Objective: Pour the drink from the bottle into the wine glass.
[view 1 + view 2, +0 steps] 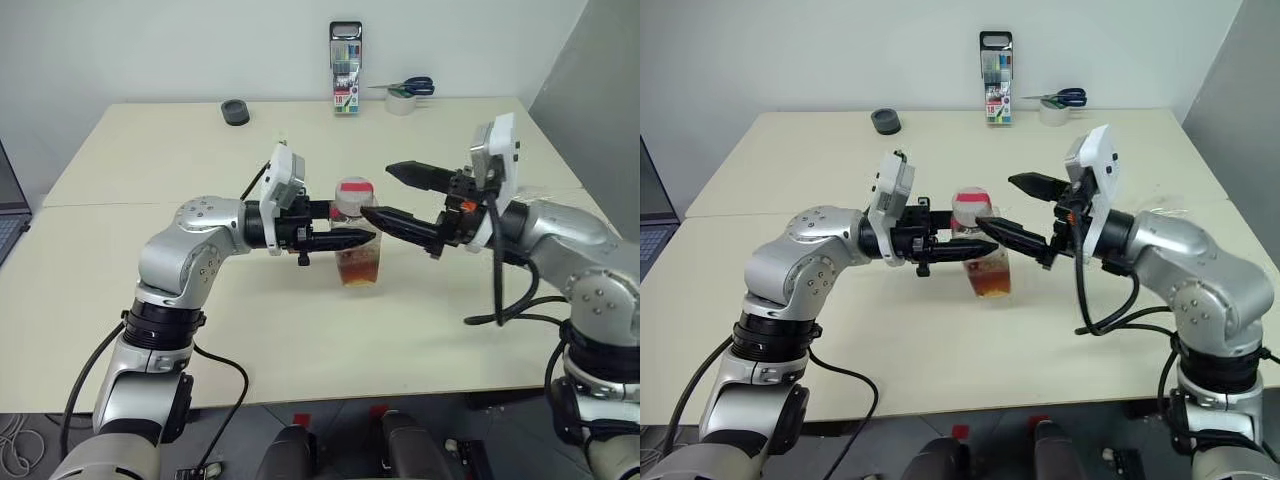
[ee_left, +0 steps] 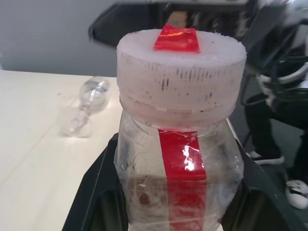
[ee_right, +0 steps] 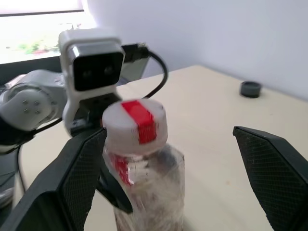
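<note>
Left eye view: the left gripper is clamped on the bottle, holding it upright near the middle of the table, cap on. The drink fills only the lower part of the bottle. The right gripper faces the bottle from the right, its fingers spread wide, one on the far side of the cap and one on the near side, gripping nothing. In the left wrist view the wine glass lies on its side on the table behind the bottle. At the table's far edge stand a marker set, a tape roll with scissors on it, and a small dark round object.
</note>
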### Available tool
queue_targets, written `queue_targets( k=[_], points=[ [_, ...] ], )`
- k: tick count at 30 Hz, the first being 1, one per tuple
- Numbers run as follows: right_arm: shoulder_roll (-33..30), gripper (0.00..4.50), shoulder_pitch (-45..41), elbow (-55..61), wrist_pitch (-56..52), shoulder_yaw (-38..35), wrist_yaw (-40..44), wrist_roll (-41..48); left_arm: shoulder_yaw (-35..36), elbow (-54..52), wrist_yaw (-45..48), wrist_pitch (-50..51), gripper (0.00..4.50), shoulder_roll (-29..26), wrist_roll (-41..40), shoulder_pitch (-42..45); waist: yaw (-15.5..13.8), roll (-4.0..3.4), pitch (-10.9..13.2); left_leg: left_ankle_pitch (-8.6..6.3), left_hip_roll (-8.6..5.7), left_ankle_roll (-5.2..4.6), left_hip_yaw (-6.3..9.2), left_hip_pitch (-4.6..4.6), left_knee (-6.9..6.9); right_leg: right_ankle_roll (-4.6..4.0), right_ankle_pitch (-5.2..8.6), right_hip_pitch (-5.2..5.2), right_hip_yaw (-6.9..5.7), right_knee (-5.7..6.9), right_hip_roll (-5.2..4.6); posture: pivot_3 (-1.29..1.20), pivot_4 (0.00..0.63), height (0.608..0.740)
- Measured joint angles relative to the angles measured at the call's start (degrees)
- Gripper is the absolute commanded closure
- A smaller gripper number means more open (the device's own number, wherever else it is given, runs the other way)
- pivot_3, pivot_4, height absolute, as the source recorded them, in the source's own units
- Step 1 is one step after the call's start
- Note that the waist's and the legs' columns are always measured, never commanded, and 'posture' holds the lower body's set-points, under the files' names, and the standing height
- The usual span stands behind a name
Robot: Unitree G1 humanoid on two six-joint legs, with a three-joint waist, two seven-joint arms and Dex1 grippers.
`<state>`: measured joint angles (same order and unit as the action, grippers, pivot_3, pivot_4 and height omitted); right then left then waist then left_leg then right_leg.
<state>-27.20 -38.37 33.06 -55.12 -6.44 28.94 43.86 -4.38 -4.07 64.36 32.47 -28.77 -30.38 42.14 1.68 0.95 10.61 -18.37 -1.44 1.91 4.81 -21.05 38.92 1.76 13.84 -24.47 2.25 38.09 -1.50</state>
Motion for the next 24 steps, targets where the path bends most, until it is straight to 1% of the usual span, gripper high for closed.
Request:
queue_targets(
  k=[7, 12, 15, 17, 18, 20, 21, 24],
  points=[
    [2.8, 0.02, 0.0, 1.8, 2.3, 5.5, -5.5, -4.3, -1.0, 0.9, -1.0, -1.4, 2.63, 1.8, 1.3, 0.3, 0.0, 0.0, 0.0, 0.0, -0.02, 0.0, -0.02, 0.0, 0.0, 0.0, 0.0, 0.0, 0.01, 0.0, 0.02, 0.0, 0.15, 0.74],
    [4.9, 0.02, 0.0, 1.6, 2.4, 6.7, -7.1, -4.4, -1.4, 1.8, -1.0, -1.7, 2.63, 2.1, 1.5, 1.1, 0.1, 0.0, 0.0, 0.0, -0.02, 0.0, -0.02, 0.0, 0.0, 0.0, 0.0, 0.0, 0.01, -0.01, 0.04, 0.0, 0.15, 0.74],
    [5.5, 0.58, 0.0, 1.3, 2.9, 6.9, -7.7, -4.4, -1.4, 1.8, -0.5, -1.7, 2.63, 2.0, 1.5, 1.2, 0.1, 0.0, 0.0, 0.0, -0.02, 0.0, -0.02, 0.0, 0.0, 0.0, 0.0, 0.01, 0.01, -0.01, 0.04, 0.0, 0.15, 0.74],
    [5.9, 1.3, 0.0, 0.9, 3.1, 6.9, -7.8, -4.4, -1.4, 1.8, -0.1, -1.7, 2.63, 1.9, 1.5, 1.2, 0.1, 0.0, 0.0, 0.0, -0.02, -0.01, -0.02, 0.0, 0.0, 0.0, 0.0, 0.01, 0.01, -0.01, 0.04, 0.0, 0.15, 0.74],
    [5.9, 1.74, 0.0, 0.7, 3.1, 6.9, -7.8, -4.3, -1.4, 1.9, -0.1, -1.7, 2.63, 1.9, 1.6, 1.2, 0.1, 0.0, 0.0, 0.0, -0.02, -0.01, -0.02, 0.0, 0.0, 0.0, 0.0, 0.01, 0.01, -0.01, 0.05, 0.0, 0.15, 0.74],
    [6.0, 2.4, 0.0, 0.7, 3.1, 7.3, -7.6, -4.1, -1.5, 2.3, -0.1, -1.7, 2.63, 1.9, 1.6, 1.4, 0.1, 0.0, 0.0, 0.0, -0.02, -0.01, -0.02, 0.0, 0.0, 0.0, 0.0, 0.0, 0.01, -0.01, 0.05, 0.0, 0.15, 0.74],
    [6.0, 2.66, 0.0, 0.7, 3.1, 7.3, -7.5, -4.1, -1.5, 2.3, -0.1, -1.7, 2.63, 1.9, 1.6, 1.4, 0.1, 0.0, 0.0, 0.0, -0.02, -0.01, -0.02, 0.0, 0.0, 0.0, 0.0, 0.01, 0.01, -0.01, 0.05, 0.0, 0.15, 0.74],
    [6.0, 2.67, 0.0, 0.6, 3.2, 7.3, -7.4, -4.0, -1.5, 2.3, -0.1, -1.7, 2.63, 1.9, 1.8, 1.4, 0.1, 0.0, 0.0, 0.0, -0.02, -0.01, -0.02, 0.0, 0.0, 0.0, 0.0, 0.01, 0.01, -0.01, 0.05, 0.0, 0.15, 0.74]
  ],
)
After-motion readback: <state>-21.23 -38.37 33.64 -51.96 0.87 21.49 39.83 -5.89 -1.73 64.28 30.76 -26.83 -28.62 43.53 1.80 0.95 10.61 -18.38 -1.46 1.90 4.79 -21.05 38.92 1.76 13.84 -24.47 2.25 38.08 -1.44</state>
